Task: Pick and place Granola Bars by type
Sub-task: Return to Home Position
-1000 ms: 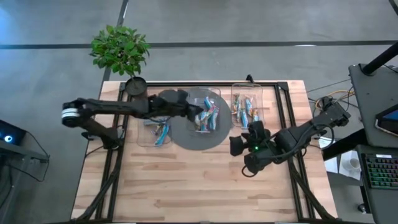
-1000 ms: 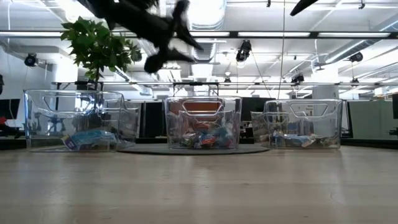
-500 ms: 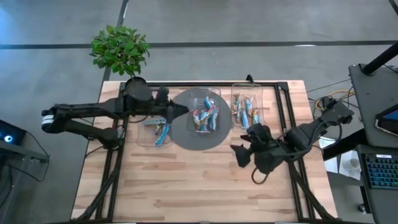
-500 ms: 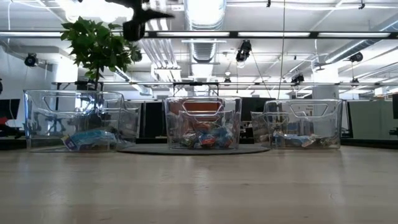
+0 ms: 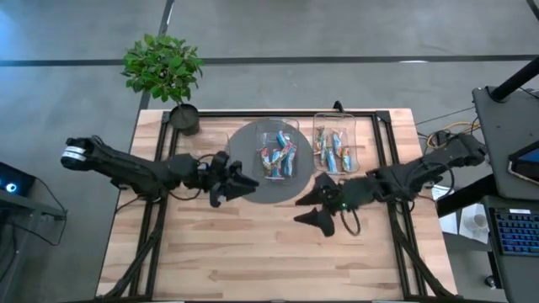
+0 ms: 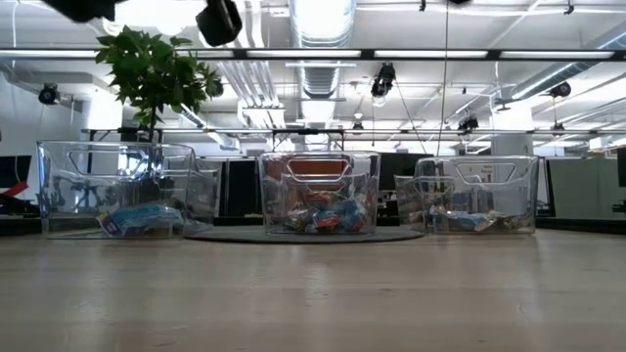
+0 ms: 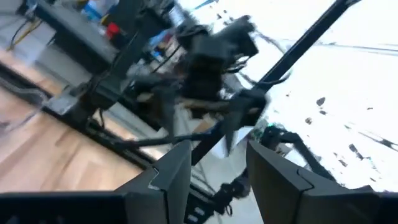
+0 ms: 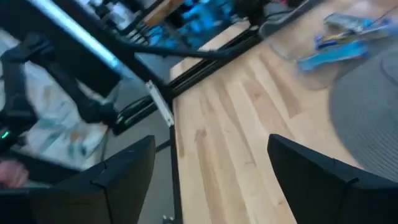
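The granola bars lie in three clear containers. Light blue and red ones fill the middle container (image 5: 278, 154) on a round grey mat (image 5: 253, 181), and others lie in the right container (image 5: 334, 148). The left container (image 6: 115, 191) holds a few blue bars (image 6: 142, 219); in the high view my left arm covers it. My left gripper (image 5: 244, 183) (image 7: 217, 155) is open and empty, above the mat's near left edge. My right gripper (image 5: 306, 204) (image 8: 210, 149) is open and empty, above the bare table near the mat's near right edge, pointing toward the left gripper.
A potted plant (image 5: 164, 67) stands at the far left corner of the table. Black frame rails (image 5: 383, 168) run along the table's sides. The near half of the wooden table top (image 5: 269, 252) is bare. A desk with a keyboard (image 5: 514, 227) stands off to the right.
My left gripper has drawn back from above the middle container toward the table's left, then swung toward the near edge over the left container. My right gripper has stretched toward the table's left and turned to point at the left gripper. Containers and bars have stayed put.
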Tool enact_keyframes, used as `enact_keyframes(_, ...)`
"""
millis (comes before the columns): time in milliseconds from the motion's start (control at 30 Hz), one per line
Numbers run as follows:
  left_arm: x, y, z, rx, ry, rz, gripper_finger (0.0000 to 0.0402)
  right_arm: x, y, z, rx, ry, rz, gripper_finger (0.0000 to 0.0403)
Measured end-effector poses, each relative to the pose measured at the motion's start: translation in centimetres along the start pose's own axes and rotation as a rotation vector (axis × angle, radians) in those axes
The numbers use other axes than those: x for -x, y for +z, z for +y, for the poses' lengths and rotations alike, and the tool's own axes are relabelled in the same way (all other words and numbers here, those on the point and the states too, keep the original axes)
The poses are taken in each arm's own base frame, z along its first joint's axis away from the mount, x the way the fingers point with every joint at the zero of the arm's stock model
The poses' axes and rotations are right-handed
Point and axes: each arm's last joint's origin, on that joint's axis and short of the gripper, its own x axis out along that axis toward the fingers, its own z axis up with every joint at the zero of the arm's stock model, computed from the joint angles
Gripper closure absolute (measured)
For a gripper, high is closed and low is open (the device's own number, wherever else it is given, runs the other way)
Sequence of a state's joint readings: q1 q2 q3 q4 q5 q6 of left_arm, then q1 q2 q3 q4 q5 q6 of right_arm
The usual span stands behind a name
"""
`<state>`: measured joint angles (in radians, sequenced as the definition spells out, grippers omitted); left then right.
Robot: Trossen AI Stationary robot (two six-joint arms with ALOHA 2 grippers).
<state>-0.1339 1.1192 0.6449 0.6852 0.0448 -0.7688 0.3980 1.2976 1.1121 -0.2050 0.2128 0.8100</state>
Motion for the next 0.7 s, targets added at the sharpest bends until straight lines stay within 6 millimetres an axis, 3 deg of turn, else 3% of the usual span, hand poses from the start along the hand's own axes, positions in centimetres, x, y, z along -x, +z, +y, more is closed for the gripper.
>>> enact_keyframes(100, 0.4, 0.1, 1.1, -0.024, 0.010, -0.040, 0.0264, 0.2, 0.1, -3.0, -0.021, 0.047, -0.012, 0.0097)
enact_keyframes(300, 1.4, 3.2, 3.4, -0.076, 0.007, -0.045, 0.0264, 4.5, 2.0, -7.5, -0.019, 0.027, -0.206, 0.0092)
enact_keyframes(467, 2.8, 5.6, 5.0, -0.132, 0.031, -0.072, 0.0264, 8.2, 2.1, -9.1, 0.040, 0.063, -0.284, 0.0097)
enact_keyframes(700, 4.4, 5.9, 4.8, -0.170, 0.076, -0.130, 0.0264, 12.1, 0.0, -11.2, 0.071, 0.092, -0.323, 0.0101)
